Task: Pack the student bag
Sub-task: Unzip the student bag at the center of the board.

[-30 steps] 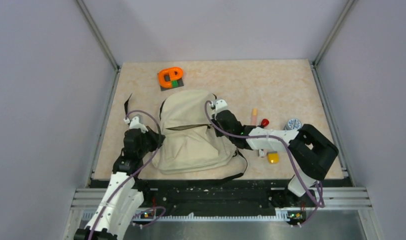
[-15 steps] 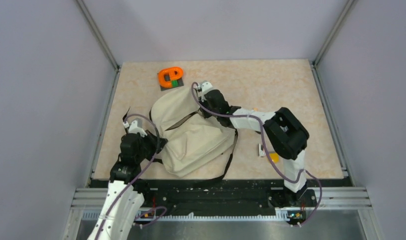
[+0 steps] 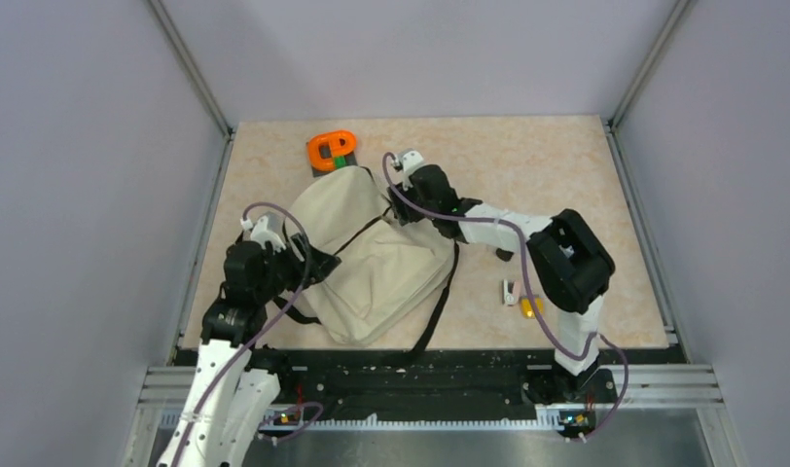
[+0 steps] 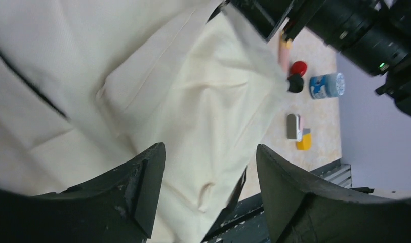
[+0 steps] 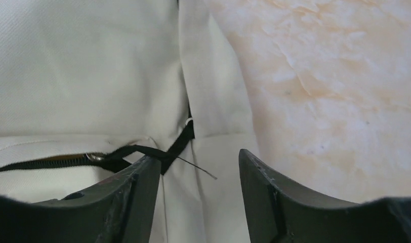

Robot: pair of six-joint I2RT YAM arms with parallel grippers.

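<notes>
My right end effector, wide, hangs over the diagonal student bag's zipper end; left end effector wide too.

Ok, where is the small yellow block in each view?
Top external: yellow block lower right of centre, right of the student bag.
Left wrist: the block right of centre, past the bag's edge.
Right wrist: not in it.
Shared landmark: the student bag, in all three.
</notes>
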